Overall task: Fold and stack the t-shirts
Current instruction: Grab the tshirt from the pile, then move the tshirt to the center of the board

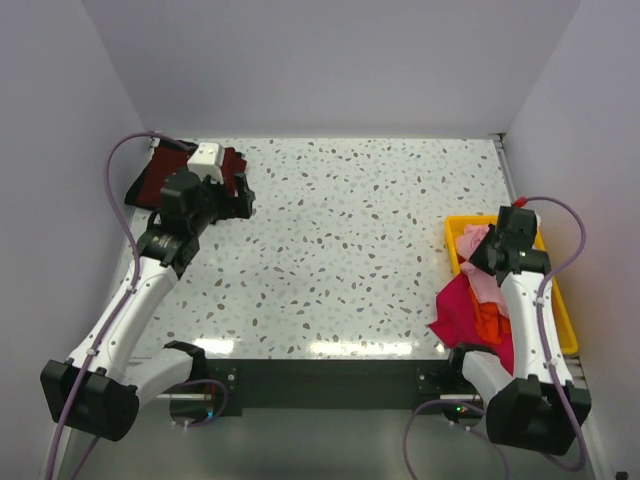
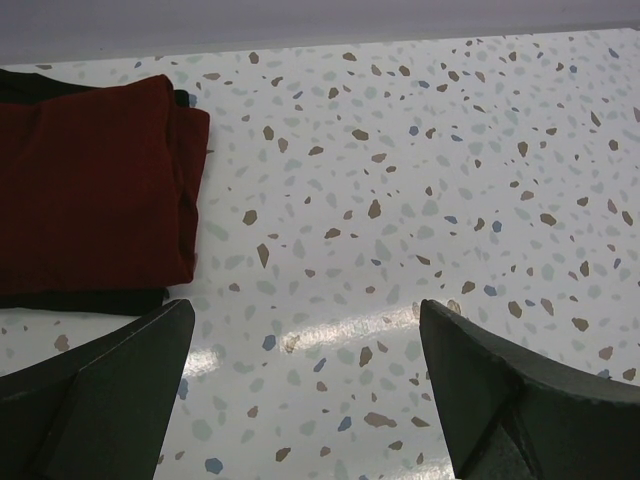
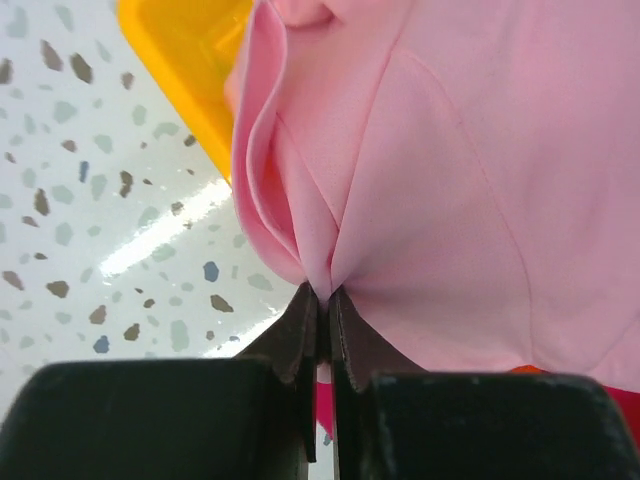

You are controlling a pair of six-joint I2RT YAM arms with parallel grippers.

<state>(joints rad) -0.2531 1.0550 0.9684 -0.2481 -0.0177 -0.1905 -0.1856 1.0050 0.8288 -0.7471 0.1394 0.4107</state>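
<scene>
1. Beneath both grippers: speckled table (image 1: 350, 250), pale walls (image 1: 330, 60) on 3 sides.
2. Around the right gripper (image 3: 322, 300): yellow tray (image 1: 462, 225) at the table's right edge, long axis running away from the arm base. It holds loose, unfolded tees. The arm covers much of it from above.
3. Left of and below that gripper's arm: magenta tee (image 1: 460, 305), crumpled, spilling over the tray's left rim onto the table and pointing toward the near edge.
4. At the right gripper's tips: pale pink tee (image 3: 450, 180), bunched, lying in the tray. Jaws are closed tight on a pinch of its cloth. Creases fan out from the pinch, running straight ahead of the fingers. No clear long axis.
5. Behind that pinch, alongside the arm: orange tee (image 1: 490, 322), small patch showing betw. pink and magenta; rest hidden.
6. Ahead and left of the left gripper (image 2: 305, 330): maroon tee (image 2: 90, 180), folded flat into a rectangle, one rounded folded edge facing the gripper's midline, long axis across the wrist view.
7. Under the maroon: black tee (image 2: 90, 298), folded, only thin edges peeking out. Stack sits at the far-left corner of the table.
8. Left gripper: jaws spread wide, nothing betw. them, bare table below. Left finger near the stack's edge; can't tell if touching.
9. Purple cable (image 1: 125, 160) loops beside the left arm, off the stack.
</scene>
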